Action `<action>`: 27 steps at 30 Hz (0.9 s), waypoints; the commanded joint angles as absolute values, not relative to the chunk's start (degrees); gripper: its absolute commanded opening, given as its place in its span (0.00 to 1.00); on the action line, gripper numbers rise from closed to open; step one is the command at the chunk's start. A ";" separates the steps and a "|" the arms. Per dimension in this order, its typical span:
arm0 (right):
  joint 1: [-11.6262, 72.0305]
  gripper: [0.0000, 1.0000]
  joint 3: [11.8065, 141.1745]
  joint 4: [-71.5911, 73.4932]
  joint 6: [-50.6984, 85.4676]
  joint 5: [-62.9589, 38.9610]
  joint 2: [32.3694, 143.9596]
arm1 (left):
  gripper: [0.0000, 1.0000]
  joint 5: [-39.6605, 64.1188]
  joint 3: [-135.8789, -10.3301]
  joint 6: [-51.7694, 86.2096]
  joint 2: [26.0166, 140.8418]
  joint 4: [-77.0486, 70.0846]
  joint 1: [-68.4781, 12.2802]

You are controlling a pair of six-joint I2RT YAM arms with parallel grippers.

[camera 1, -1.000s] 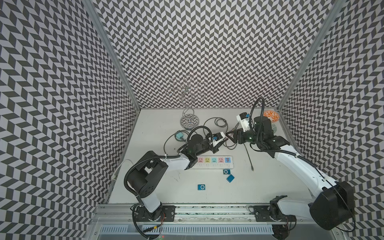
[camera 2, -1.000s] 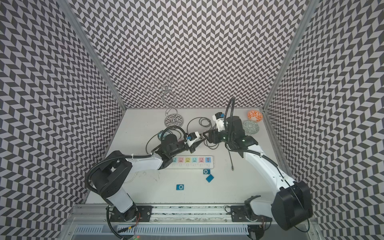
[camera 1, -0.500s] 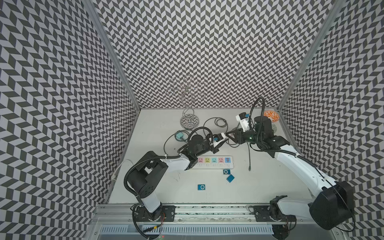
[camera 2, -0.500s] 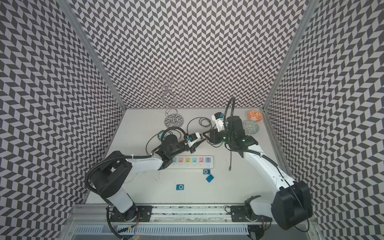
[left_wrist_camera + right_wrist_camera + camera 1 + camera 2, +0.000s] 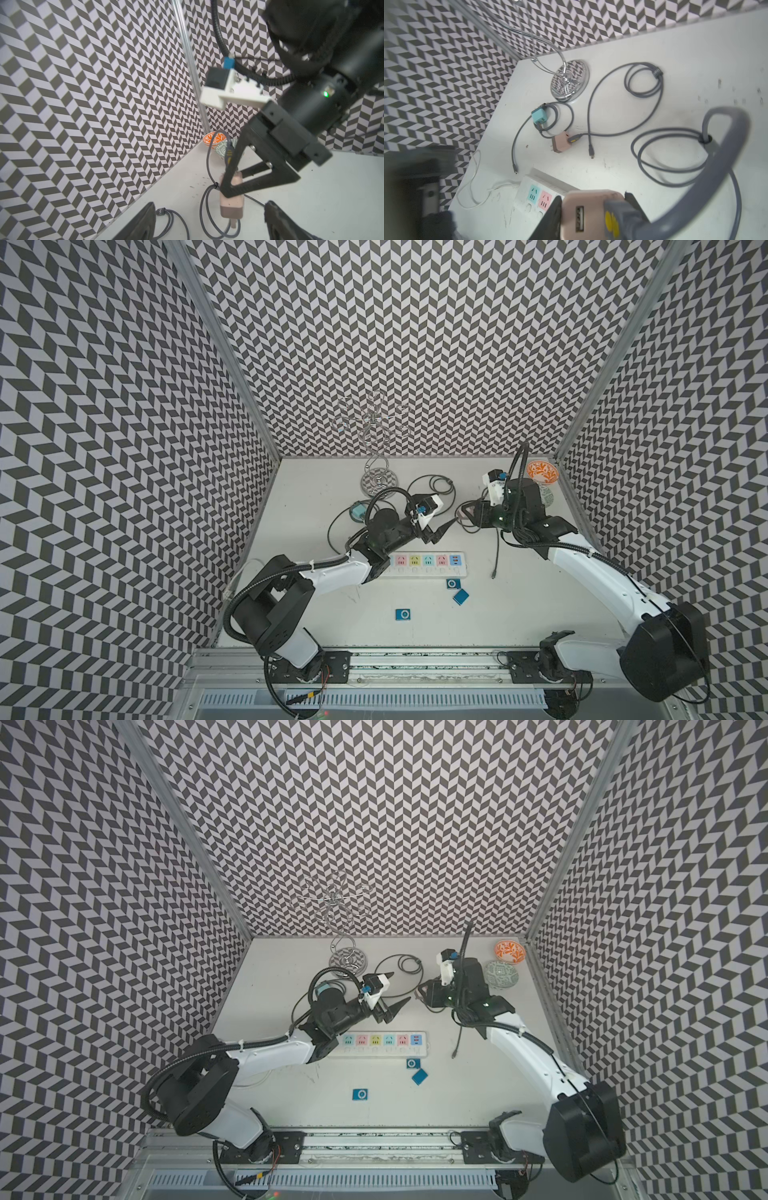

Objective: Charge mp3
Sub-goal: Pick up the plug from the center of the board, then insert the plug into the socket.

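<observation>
Left end effector (image 5: 401,986) opened; right end effector (image 5: 419,993) grips pink charger (image 5: 231,204).

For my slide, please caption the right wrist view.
Right gripper holding pink charger block with grey cable; white power strip beyond.

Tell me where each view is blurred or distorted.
Right wrist: the held charger is close and soft, the stand beyond it sharper. Left wrist: its own fingers are blurred at the edge. Top views: sharp throughout, with the walls fanning outward.
</observation>
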State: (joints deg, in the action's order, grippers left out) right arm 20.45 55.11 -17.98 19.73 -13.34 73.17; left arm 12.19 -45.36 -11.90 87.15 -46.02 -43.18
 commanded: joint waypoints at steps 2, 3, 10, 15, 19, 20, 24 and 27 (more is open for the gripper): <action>20.72 0.23 52.43 -15.73 25.02 -1.78 70.68 | 0.83 1.36 -44.69 -5.48 81.58 -36.52 -41.86; 20.74 0.22 51.61 -15.46 25.54 0.07 70.16 | 0.83 0.15 -44.64 -4.00 80.41 -34.91 -41.01; 23.99 0.22 47.86 -13.04 27.81 2.81 68.56 | 0.84 -5.26 -44.80 7.93 72.76 -21.05 -32.04; 30.38 0.21 45.90 -13.73 32.28 5.74 69.36 | 0.84 -6.59 -44.71 11.61 69.09 -13.14 -27.71; 34.47 0.19 43.80 -12.79 35.77 8.41 69.40 | 0.84 -4.67 -43.23 14.99 66.58 -10.05 -23.65; 35.41 0.18 43.28 -12.27 36.43 8.72 69.58 | 0.84 -4.78 -42.74 15.09 66.06 -9.62 -23.07; 39.56 0.18 42.86 -12.02 38.35 11.53 71.47 | 0.84 -5.33 -41.64 14.23 64.75 -8.36 -21.98; 41.98 0.17 42.30 -10.83 39.71 12.56 73.26 | 0.84 -5.65 -40.77 13.56 64.28 -8.44 -21.85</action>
State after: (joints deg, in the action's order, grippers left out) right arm 40.25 42.89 -15.14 36.69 9.45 71.99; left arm -4.91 -41.56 12.73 65.56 -10.07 -22.00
